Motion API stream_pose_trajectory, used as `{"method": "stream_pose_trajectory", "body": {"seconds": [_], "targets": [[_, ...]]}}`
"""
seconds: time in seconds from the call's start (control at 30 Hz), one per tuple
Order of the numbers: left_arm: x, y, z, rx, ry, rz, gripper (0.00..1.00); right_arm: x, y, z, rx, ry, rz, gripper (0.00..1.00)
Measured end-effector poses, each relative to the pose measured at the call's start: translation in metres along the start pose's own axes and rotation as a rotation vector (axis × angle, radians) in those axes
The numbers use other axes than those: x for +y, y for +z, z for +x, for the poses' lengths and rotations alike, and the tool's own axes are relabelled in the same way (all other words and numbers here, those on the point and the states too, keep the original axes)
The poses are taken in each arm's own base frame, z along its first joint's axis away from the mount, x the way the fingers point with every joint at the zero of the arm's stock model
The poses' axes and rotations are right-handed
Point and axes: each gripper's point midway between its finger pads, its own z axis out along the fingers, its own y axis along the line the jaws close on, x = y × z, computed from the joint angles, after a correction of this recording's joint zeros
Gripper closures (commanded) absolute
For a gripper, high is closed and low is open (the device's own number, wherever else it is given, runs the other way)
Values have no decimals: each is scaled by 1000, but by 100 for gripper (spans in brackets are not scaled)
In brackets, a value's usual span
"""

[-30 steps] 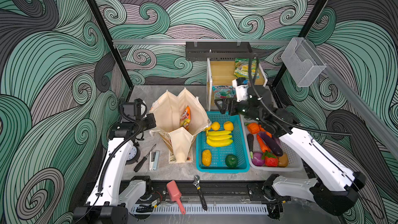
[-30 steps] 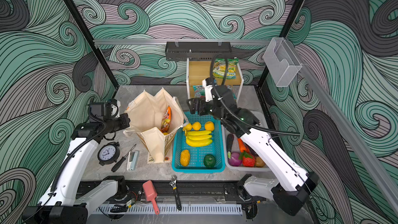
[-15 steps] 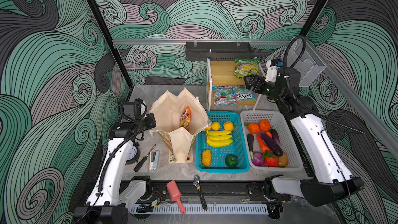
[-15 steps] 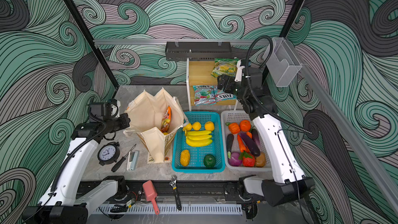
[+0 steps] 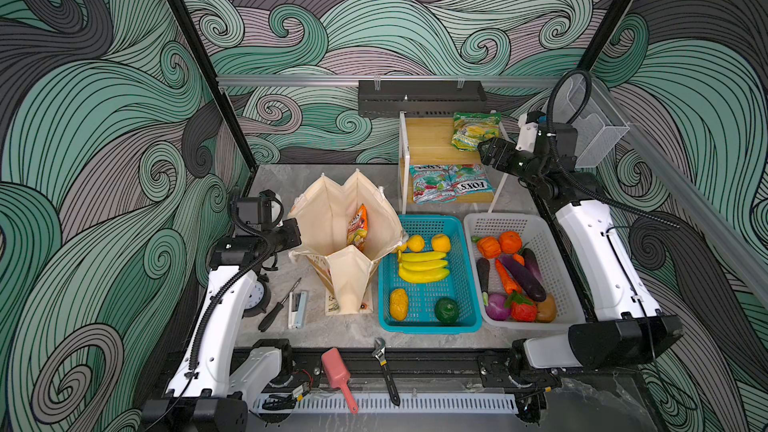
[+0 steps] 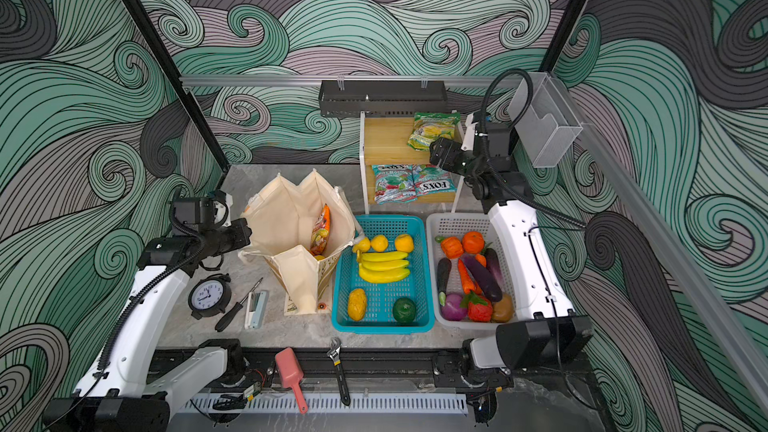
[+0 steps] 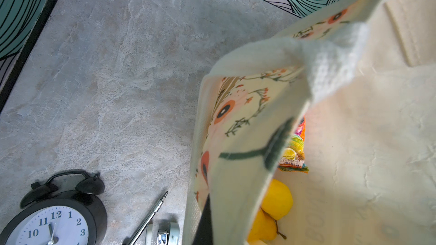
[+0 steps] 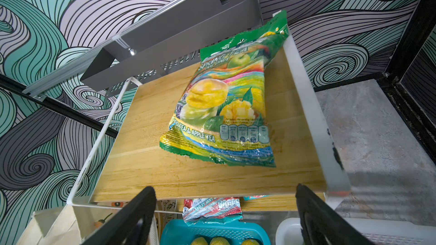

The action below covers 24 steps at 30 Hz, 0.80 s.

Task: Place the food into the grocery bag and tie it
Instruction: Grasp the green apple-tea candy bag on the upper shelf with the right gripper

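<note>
Now right claw [image 8: 224,187], jaws spread, has swung to green packet [image 8: 224,104].

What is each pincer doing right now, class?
Left pincer: closed on the grocery bag rim.
Right pincer: open, empty, facing the green candy packet.

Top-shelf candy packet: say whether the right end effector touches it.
Apart: right wrist view shows bare shelf between right end effector and candy packet.

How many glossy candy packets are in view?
4: green packet on the wooden rack's upper shelf, two teal-and-red packets on its lower shelf, orange-red packet inside the cream canvas tote; more may hide there.
</note>
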Motion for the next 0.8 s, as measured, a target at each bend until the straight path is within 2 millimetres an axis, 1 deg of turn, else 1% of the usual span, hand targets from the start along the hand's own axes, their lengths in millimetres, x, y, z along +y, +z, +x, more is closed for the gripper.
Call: {"method": "stream_pose_trajectory", "body": {"seconds": [0.13, 0.23, 0.4, 0.5, 0.57, 0.7, 0.8], "targets": [[0, 0, 0, 0, 0, 3, 100, -5, 8, -3, 1, 8, 5, 12], [-1, 0, 0, 0, 0, 3, 100, -8, 15, -1, 10, 19, 3, 19], [-1, 0, 0, 0, 1, 4, 100, -7, 25, 2, 23, 39, -15, 32], [-1, 0, 0, 0, 0, 5, 100, -9, 30, 3, 29, 43, -14, 36], [-1, 0, 0, 0, 1, 5, 100, -10, 32, 3, 30, 45, -12, 41], [-1, 0, 0, 0, 1, 6, 100, -11, 32, 0, 19, 46, -12, 54], [-1, 0, 0, 1, 0, 7, 100, -11, 32, -3, 9, 44, -15, 56]]}}
